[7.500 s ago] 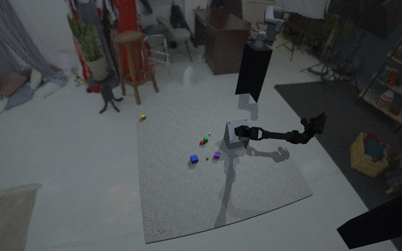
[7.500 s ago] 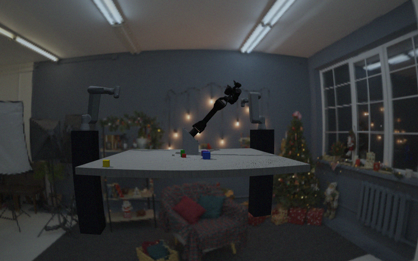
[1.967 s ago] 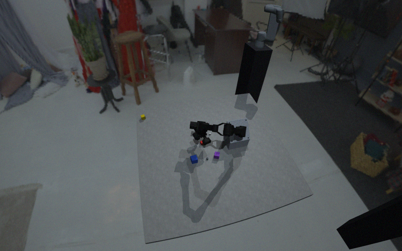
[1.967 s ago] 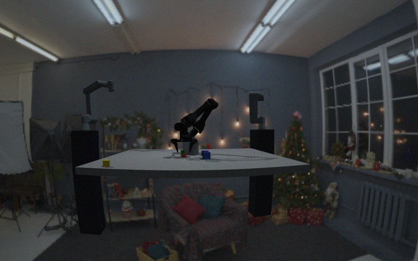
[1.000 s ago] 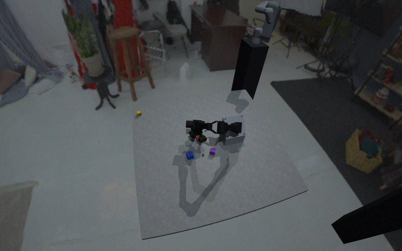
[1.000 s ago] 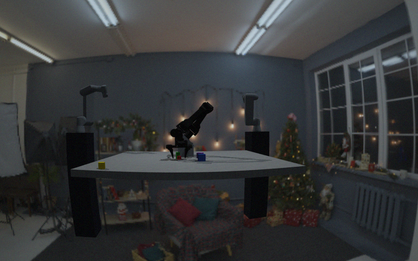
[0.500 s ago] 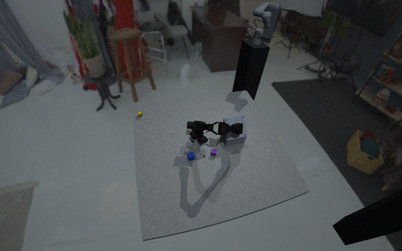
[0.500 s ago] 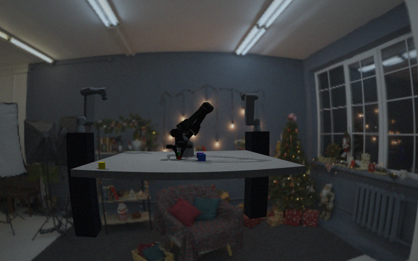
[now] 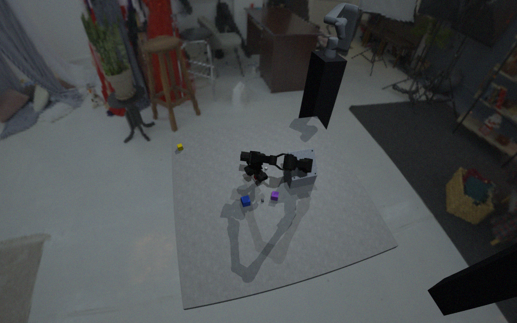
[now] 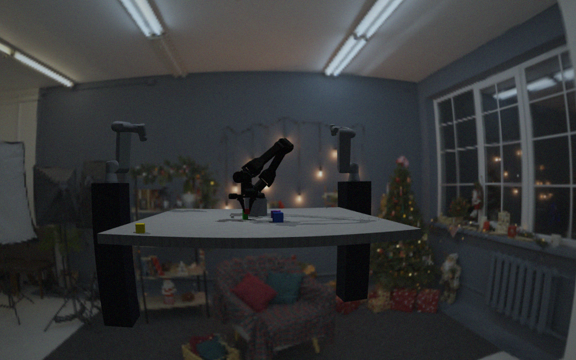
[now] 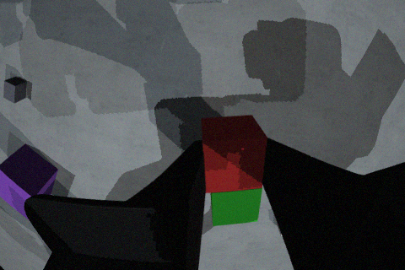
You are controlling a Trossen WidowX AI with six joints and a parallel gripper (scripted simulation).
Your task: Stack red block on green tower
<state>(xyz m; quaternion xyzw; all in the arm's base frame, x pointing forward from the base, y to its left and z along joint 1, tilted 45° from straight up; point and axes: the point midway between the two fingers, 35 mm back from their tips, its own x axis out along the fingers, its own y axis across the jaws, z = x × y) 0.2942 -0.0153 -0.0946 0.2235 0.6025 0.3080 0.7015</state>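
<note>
- Gripper (image 11: 233,164) clamped on the red block (image 11: 233,154), low over the table (image 9: 284,257), green tower (image 11: 236,206) touching just beneath.
- Already over the green top, best set down squarely, then released.

I found the rig set up in a dim room dressed as a lived-in home or studio space. Fluorescent tubes (image 10: 361,33) ran across the ceiling; string lights (image 10: 299,172) hung on the dark back wall. A decorated Christmas tree (image 10: 399,214) stood by tall paned windows (image 10: 505,147), with wrapped gifts (image 10: 408,299) below. I noted an armchair with cushions (image 10: 265,293), a wooden stool (image 9: 168,76), a potted plant (image 9: 111,64), and shelving (image 9: 509,92).
</note>
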